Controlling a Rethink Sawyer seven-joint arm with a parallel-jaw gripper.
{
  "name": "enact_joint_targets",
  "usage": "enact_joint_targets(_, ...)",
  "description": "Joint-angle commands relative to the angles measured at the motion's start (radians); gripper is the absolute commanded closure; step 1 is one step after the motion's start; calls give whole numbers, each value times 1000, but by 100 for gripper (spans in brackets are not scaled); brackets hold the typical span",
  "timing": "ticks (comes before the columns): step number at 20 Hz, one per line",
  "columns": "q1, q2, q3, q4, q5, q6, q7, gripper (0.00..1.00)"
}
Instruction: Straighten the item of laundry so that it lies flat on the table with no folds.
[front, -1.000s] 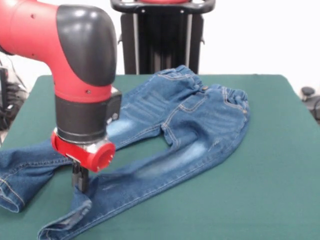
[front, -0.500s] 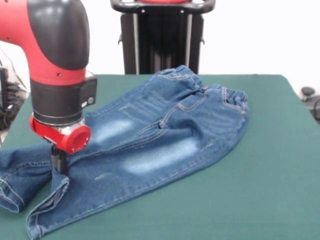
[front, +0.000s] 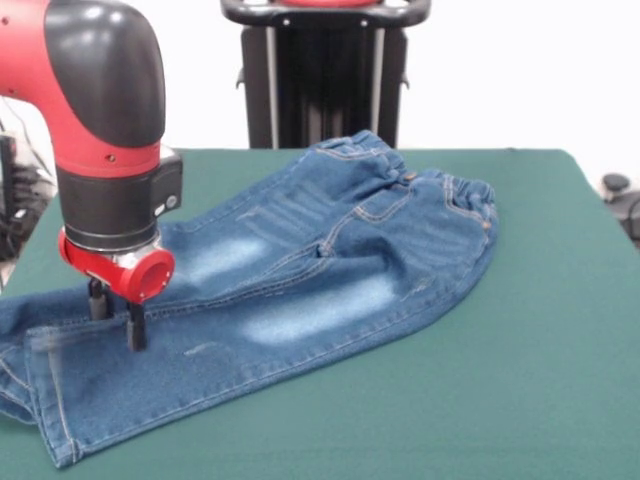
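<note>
The item of laundry (front: 330, 265), a small pair of blue jeans with pale thigh patches, lies across the green table (front: 520, 330). Its elastic waistband (front: 470, 195) is at the right. Both legs run to the left, the nearer one lying over the farther one, and its hem (front: 50, 400) ends near the table's front left corner. Some creases remain around the crotch. My gripper (front: 116, 314) stands open over the nearer leg close to the hem. Its two black fingertips (front: 135, 328) are down at the cloth, and nothing is held between them.
The black pedestal (front: 320, 70) rises behind the table's far edge. Dark cables (front: 15, 190) hang off the left side, and a small dark object (front: 615, 185) sits beyond the right edge. Bare green tabletop lies to the right of the jeans.
My gripper dragged the nearer leg toward the table's far edge and a little left until it closed against the other leg, then opened. The leg end has dropped and now lies spread flat.
</note>
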Motion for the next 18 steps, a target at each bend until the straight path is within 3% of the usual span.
enact_joint_targets(1,-17,34,177,143,-46,-56,-48,0)
enact_joint_targets(18,-7,17,175,140,-76,-15,-8,0)
